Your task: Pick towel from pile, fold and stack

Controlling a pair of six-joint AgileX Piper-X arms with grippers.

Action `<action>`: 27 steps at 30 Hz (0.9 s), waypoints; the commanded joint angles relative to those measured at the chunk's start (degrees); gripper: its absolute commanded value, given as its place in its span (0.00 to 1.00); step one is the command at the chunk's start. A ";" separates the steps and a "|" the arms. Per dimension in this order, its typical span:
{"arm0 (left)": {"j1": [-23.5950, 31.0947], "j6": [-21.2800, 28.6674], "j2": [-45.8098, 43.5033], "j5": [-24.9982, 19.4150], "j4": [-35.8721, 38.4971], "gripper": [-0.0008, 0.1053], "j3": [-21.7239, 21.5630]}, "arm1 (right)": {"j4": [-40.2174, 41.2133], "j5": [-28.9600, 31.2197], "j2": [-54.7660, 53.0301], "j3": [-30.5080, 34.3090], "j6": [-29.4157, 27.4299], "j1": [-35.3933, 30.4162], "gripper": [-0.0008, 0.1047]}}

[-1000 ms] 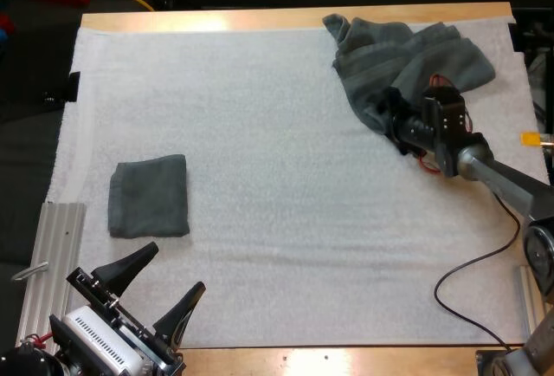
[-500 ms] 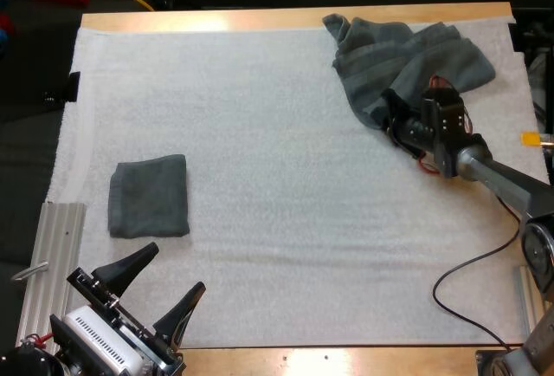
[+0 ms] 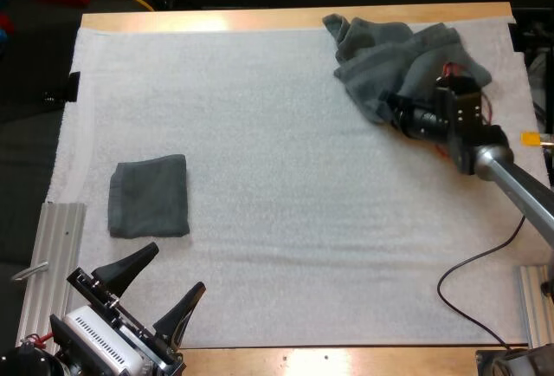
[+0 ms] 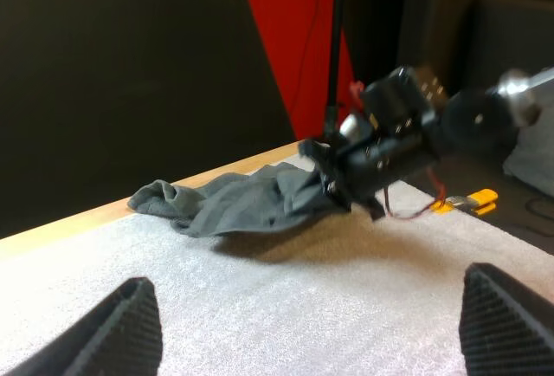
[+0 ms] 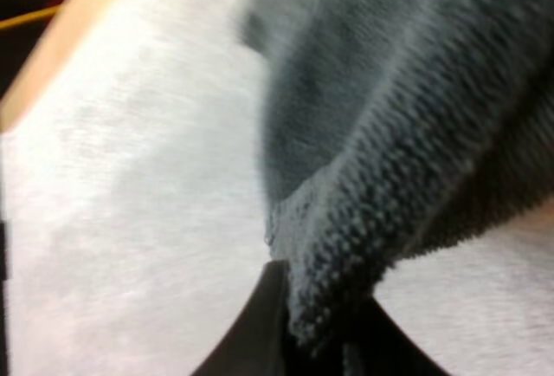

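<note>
Crumpled towel (image 3: 389, 60) lies at the far right corner of the mat (image 3: 260, 116), its near edge grasped by the right hand (image 3: 400, 118); the left hand (image 3: 176, 269) rests released near the folded towel (image 3: 149, 196). The pinch looks deep, so cloth should not slip out when lifted. The towel's corners are buried in folds.

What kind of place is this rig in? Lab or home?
Likely a robot lab bench, not a home: wooden table under a white mat, left gripper open near a folded towel, right gripper pinching a crumpled towel.
</note>
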 commanded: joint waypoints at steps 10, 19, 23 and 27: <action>-0.29 -0.81 0.10 0.45 -0.28 0.66 -0.40 | 3.76 0.67 -7.42 -5.08 -3.53 6.41 0.02; -0.29 -0.96 0.10 0.45 -0.28 0.66 -0.40 | 15.03 4.40 -7.57 -8.63 -11.51 16.23 0.02; -0.29 -0.96 0.10 0.45 -0.28 0.66 -0.40 | 20.10 8.01 -7.57 -9.83 -16.56 20.94 0.02; -0.29 -0.96 0.10 0.45 -0.28 0.66 -0.40 | 25.01 12.46 -7.57 -11.66 -20.59 25.51 0.02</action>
